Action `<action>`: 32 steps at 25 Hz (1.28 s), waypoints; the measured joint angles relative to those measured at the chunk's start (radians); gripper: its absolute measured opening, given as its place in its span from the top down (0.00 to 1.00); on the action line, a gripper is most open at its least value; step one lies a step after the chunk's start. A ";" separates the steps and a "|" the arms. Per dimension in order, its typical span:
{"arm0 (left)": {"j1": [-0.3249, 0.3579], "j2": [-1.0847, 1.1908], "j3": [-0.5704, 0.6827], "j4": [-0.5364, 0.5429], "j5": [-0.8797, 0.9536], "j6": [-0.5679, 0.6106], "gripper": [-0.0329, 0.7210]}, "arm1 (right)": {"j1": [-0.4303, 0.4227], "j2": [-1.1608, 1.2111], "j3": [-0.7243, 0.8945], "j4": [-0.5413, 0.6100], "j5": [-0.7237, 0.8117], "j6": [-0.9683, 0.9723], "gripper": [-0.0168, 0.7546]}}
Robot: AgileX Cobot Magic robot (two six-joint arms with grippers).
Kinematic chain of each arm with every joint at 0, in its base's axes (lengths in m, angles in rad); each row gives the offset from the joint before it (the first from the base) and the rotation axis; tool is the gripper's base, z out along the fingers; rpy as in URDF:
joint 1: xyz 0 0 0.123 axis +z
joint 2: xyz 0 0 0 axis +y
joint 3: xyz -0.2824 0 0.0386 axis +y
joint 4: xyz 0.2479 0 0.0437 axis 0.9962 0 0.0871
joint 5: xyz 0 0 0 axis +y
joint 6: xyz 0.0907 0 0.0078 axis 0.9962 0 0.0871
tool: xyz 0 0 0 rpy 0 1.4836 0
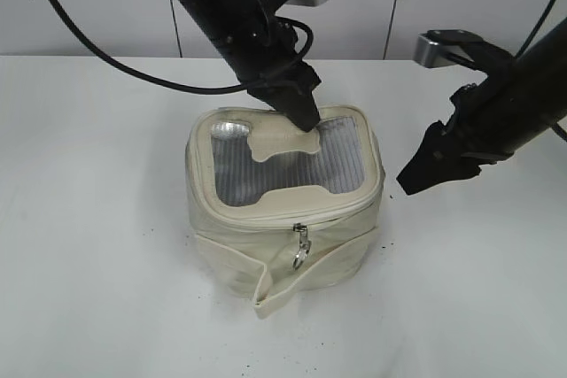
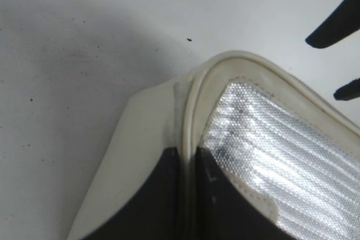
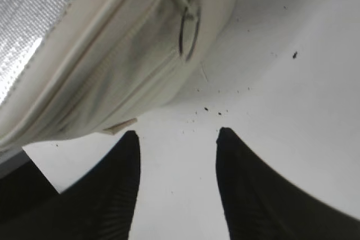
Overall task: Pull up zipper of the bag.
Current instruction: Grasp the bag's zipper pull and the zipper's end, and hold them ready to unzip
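The cream bag (image 1: 266, 245) stands mid-table, its grey ribbed window with the H-shaped patch facing up. The zipper (image 1: 266, 218) runs round the top panel. One silver slider with a ring pull (image 1: 301, 247) hangs at the front. My left gripper (image 1: 306, 118) is shut on the bag's back top rim, and in the left wrist view (image 2: 188, 164) its jaws pinch the cream rim (image 2: 194, 111). My right gripper (image 1: 415, 180) is open and empty, just right of the bag. In the right wrist view (image 3: 177, 136) it hovers over bare table, with the ring pull (image 3: 188, 32) ahead on the bag (image 3: 112, 77).
The loose cream strap (image 1: 297, 285) lies folded in front of the bag's base. The white table (image 1: 97, 219) carries small dark specks round the bag. A white wall (image 1: 106, 6) stands behind the table.
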 joint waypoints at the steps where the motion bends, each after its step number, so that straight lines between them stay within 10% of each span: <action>1: 0.000 0.000 0.000 0.000 0.001 0.000 0.90 | -0.017 0.001 0.012 0.065 -0.005 -0.072 0.54; 21: 0.000 0.000 0.000 0.001 0.003 0.000 0.90 | -0.049 0.117 0.103 0.546 -0.134 -0.687 0.46; 32: 0.002 0.000 0.000 -0.004 0.003 0.000 0.90 | -0.026 0.143 0.103 0.638 -0.158 -0.667 0.99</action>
